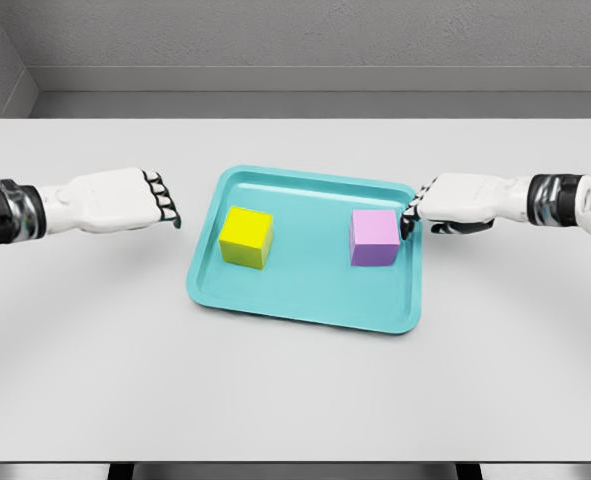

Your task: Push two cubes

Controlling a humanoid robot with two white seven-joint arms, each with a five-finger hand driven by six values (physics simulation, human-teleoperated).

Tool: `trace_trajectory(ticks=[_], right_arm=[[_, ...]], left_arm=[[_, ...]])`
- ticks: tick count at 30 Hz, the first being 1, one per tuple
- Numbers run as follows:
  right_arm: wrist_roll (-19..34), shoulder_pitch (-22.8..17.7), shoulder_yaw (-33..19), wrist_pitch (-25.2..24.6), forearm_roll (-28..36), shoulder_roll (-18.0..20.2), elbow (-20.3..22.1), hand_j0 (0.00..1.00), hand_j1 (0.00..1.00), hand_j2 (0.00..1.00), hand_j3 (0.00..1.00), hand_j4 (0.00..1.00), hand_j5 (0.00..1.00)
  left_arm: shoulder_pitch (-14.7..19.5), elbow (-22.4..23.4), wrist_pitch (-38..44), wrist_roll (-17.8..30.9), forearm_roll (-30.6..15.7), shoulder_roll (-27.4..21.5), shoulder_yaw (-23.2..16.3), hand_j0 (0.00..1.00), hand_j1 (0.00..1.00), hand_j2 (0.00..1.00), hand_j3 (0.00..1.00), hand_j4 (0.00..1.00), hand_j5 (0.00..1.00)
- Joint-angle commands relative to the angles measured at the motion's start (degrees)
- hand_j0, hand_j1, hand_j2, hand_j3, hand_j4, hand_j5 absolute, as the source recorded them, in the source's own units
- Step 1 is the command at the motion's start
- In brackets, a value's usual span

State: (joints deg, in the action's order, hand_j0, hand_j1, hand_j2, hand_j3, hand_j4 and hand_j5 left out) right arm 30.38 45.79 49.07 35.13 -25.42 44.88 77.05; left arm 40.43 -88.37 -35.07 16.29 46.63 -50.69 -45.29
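I see teal tray (305, 300) mid-table (295, 400). Yellow cube (246, 238) sits in tray's left half, pink cube (375, 238) in right half, well apart. My left hand (125, 200) hovers over table left of tray, fingers curled, holding nothing, clear of yellow cube. My right hand (455, 202) at tray's right rim, fingers curled, fingertips (408, 218) touching pink cube's right side.

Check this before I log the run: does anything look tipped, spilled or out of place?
Nothing stands out. The yellow cube and pink cube sit flat and apart in the teal tray. The right hand is at the pink cube's side; the left hand is off the tray.
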Motion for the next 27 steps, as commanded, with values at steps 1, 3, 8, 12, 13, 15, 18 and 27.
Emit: trace_trajectory(ticks=[1, 3, 8, 12, 13, 15, 18, 27], right_arm=[[0.0, 0.0, 0.0, -0.1, 0.3, 0.0, 1.5, 0.58, 0.58, 0.58, 0.58, 0.58, 0.58], [0.0, 0.0, 0.0, -0.1, 0.3, 0.0, 1.7, 0.58, 0.58, 0.58, 0.58, 0.58, 0.58], [0.0, -0.1, 0.0, -0.1, 0.3, 0.0, 1.8, 0.58, 0.58, 0.58, 0.58, 0.58, 0.58], [0.0, -0.1, 0.1, -0.1, 0.0, -0.9, 1.6, 0.58, 0.58, 0.58, 0.58, 0.58, 0.58], [0.0, -0.1, 0.1, -0.1, -0.2, -1.0, 1.6, 0.58, 0.58, 0.58, 0.58, 0.58, 0.58], [0.0, 0.0, 0.1, -0.1, -0.2, -1.3, 1.7, 0.58, 0.58, 0.58, 0.58, 0.58, 0.58], [0.4, 0.0, 0.1, -0.1, -0.2, -2.2, 1.6, 0.58, 0.58, 0.58, 0.58, 0.58, 0.58], [0.6, 0.2, 0.1, -0.1, -0.2, -3.4, 1.4, 0.58, 0.58, 0.58, 0.58, 0.58, 0.58]], left_arm=[[0.0, 0.0, 0.1, 0.3, -0.2, 0.9, -0.2, 0.68, 0.68, 0.68, 0.68, 0.68, 0.68], [0.1, -0.1, 0.1, 1.3, -0.3, 1.6, -0.2, 0.68, 0.68, 0.68, 0.68, 0.68, 0.68], [0.5, -0.1, 0.1, 1.5, -0.2, 3.1, -0.2, 0.68, 0.68, 0.68, 0.68, 0.68, 0.68], [0.5, -0.1, 0.1, 2.4, -0.3, 3.6, -0.2, 0.69, 0.69, 0.69, 0.69, 0.69, 0.69], [0.5, -0.1, 0.1, 2.4, -0.3, 3.6, -0.2, 0.69, 0.69, 0.69, 0.69, 0.69, 0.69], [0.5, -0.1, 0.1, 2.7, -0.3, 3.7, -0.2, 0.69, 0.69, 0.69, 0.69, 0.69, 0.69], [0.7, -0.1, 0.1, 3.0, -0.3, 4.5, -0.3, 0.69, 0.69, 0.69, 0.69, 0.69, 0.69], [0.8, -0.9, 0.1, 3.5, -0.4, 5.6, -0.2, 0.69, 0.69, 0.69, 0.69, 0.69, 0.69]])
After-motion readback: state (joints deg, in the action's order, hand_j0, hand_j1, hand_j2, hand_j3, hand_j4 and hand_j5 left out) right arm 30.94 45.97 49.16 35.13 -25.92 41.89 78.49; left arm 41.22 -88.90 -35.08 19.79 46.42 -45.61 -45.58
